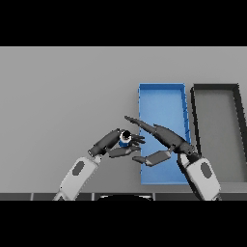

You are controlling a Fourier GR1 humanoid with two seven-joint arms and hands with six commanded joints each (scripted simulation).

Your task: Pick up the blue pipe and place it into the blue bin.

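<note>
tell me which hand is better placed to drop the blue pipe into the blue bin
Left. The left hand already has its fingers curled round the blue pipe, just left of the blue bin. The right hand is open over the bin, holding nothing.

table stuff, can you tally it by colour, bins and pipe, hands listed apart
Blue: 2, the blue bin and the blue pipe
Black: 1, the black bin
Total things: 3
Hands: 2, the left hand curled round the pipe, the right hand open over the blue bin
</note>
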